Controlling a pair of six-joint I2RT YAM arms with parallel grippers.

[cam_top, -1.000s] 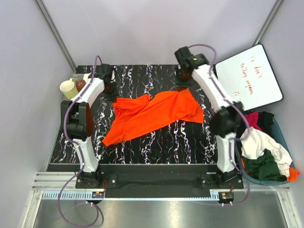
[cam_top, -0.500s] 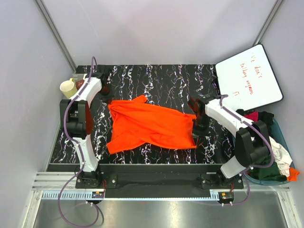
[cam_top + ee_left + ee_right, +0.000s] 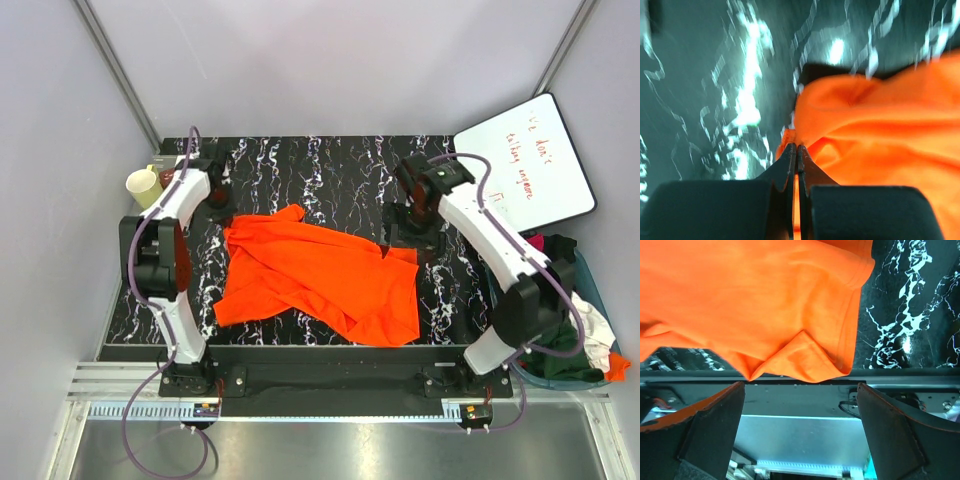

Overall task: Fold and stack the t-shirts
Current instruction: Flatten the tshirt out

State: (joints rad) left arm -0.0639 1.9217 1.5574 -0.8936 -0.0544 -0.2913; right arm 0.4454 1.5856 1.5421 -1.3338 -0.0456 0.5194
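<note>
- Cream cup (image 3: 142, 186) stands at the far left corner of the black marbled table (image 3: 330, 165), with a small brown item (image 3: 167, 178) touching it; can't tell what that item is.
- Left gripper (image 3: 219, 207) is low over the surface near the far left corner, at the orange t-shirt's far left tip.
- In the left wrist view, the left gripper (image 3: 796, 148) has its jaws pressed together, pinching a thin edge of the orange cloth.
- Orange t-shirt (image 3: 320, 275) lies crumpled and creased across the middle of the surface. It runs from the left gripper diagonally to the near edge, and its near right corner reaches that edge.
- Right gripper (image 3: 410, 228) is over the right half of the surface, just beside the shirt's far right edge.
- In the right wrist view, the right gripper (image 3: 800, 386) has its jaws spread wide. The orange t-shirt (image 3: 765, 305), with a folded hem corner, shows between them along the table's near edge.
- White board (image 3: 527, 165) with red handwriting leans at the far right corner.
- A teal basket (image 3: 603, 300) sits off the right edge, holding more t-shirts in a heap: magenta-red (image 3: 530, 243), black (image 3: 562, 250), white (image 3: 597, 322) and dark green (image 3: 560, 358). The right arm partly covers them.
</note>
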